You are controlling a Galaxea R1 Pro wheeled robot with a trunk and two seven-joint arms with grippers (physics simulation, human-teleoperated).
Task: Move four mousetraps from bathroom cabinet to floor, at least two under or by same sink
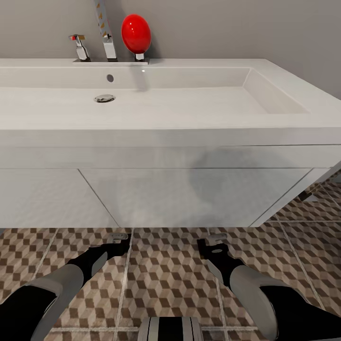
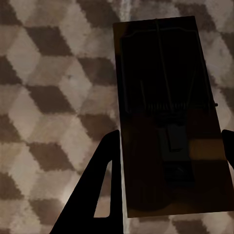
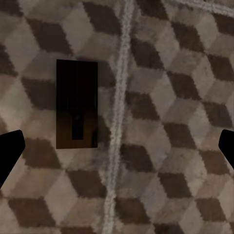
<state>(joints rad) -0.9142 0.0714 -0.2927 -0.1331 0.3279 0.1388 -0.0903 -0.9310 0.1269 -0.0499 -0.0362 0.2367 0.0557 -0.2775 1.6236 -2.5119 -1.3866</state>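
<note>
Head view shows the robot facing a wide white sink (image 1: 142, 102) on its white vanity, with both arms lowered toward the bathroom floor (image 1: 166, 279) just in front of the vanity's base. The left gripper (image 1: 117, 238) and the right gripper (image 1: 215, 242) both hang close above the cube-patterned tiles.

In the left wrist view, a mousetrap (image 2: 170, 117) sits between the two dark fingers (image 2: 100, 190) of the left gripper, which appear to pinch it by its long edges; it looks held above the tiles, not yet lying on them. In the right wrist view, a second mousetrap (image 3: 77, 104) lies flat on the floor just beside a grout line, and the right gripper's fingertips stand spread wide at the frame's edges, well apart from it and holding nothing.

The step in hand appears to be setting the left trap down by the sink. To do it well, the left arm should lower until the slab is flat or nearly so on the tile, then part the fingers without dragging. It should keep close to the vanity base, so the trap counts as next to the sink, and stay clear of the trap already laid.
</note>
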